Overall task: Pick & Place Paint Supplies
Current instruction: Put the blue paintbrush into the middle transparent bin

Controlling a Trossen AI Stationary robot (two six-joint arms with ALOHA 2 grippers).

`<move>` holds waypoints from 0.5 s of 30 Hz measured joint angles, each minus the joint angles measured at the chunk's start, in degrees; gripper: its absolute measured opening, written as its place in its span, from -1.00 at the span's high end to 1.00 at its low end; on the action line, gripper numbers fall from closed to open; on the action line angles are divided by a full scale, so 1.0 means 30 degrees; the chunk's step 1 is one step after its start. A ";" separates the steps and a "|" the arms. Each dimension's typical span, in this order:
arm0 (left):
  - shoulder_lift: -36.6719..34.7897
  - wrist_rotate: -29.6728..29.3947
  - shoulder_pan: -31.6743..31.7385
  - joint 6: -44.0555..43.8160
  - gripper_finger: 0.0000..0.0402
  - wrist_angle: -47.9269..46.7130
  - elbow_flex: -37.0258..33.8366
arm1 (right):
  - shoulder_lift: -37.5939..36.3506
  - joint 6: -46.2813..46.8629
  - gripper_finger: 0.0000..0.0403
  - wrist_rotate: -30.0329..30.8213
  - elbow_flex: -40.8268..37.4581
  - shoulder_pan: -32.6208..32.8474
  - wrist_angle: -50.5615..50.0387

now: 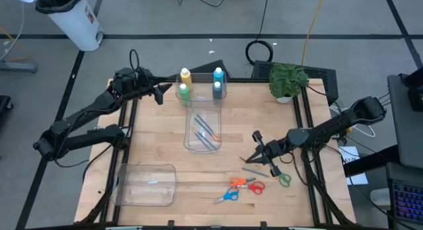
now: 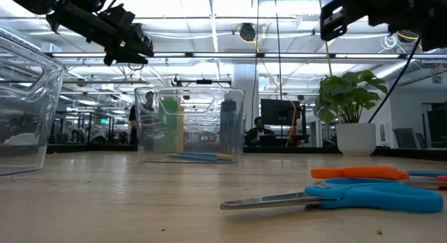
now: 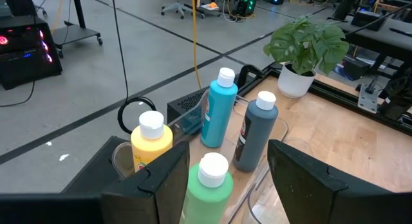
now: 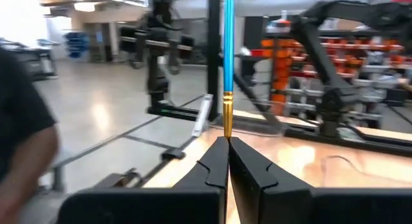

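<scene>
Right tool (image 4: pixel 226 161) pinching blue brush (image 4: pixel 228 50) upright, left tool (image 3: pixel 226 179) spread beside green bottle (image 3: pixel 207 188)

Grey floor (image 1: pixel 165 25) crossed by dark lines — a white bin (image 1: pixel 71 18) at one corner, ceiling lights (image 2: pixel 209 26) overhead

overhead, table-level, two wrist close-ups
</scene>
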 joint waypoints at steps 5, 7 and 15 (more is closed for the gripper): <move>0.0000 0.0000 -0.0003 0.0000 -0.07 0.0000 0.0000 | 0.2362 0.0004 1.00 0.2289 0.0366 -0.0011 0.1924; 0.0000 0.0000 0.0005 0.0000 -0.06 0.0000 0.0000 | 0.3392 0.0133 1.00 0.3450 0.0997 -0.0041 0.1937; 0.0000 0.0000 0.0000 0.0000 -0.06 0.0000 0.0000 | 0.8190 0.2215 1.00 0.7451 0.4571 -0.0795 0.1134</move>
